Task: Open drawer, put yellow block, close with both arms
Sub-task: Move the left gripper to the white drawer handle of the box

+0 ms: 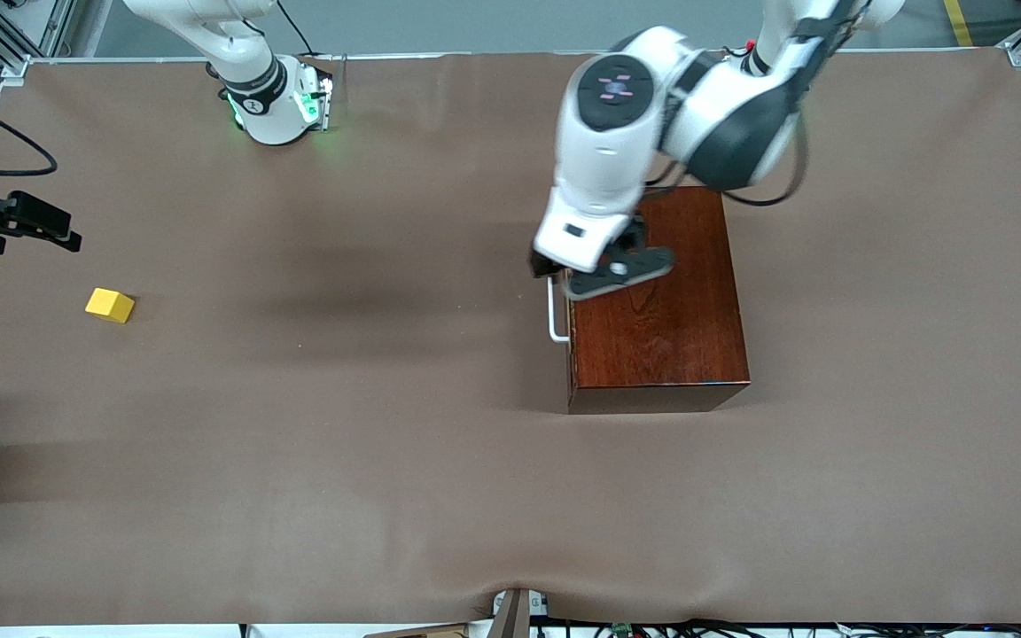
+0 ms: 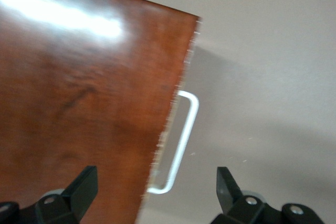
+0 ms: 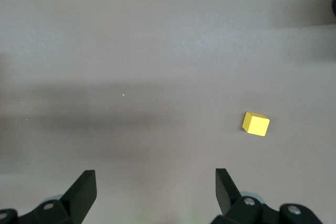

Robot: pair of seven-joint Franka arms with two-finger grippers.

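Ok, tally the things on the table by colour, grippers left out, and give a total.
Yellow: 1, the block, toward the right arm's end of the table.
Reddish-brown: 1, the wooden box with its drawer shut.
White: 1, the handle on the drawer front.
Total: 3

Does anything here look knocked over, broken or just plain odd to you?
Nothing stands out. The wooden box sits flat with its drawer shut and its white handle intact; the left gripper hangs over it, fingers open. The yellow block lies alone toward the right arm's end of the table, with the open right gripper above bare cloth.
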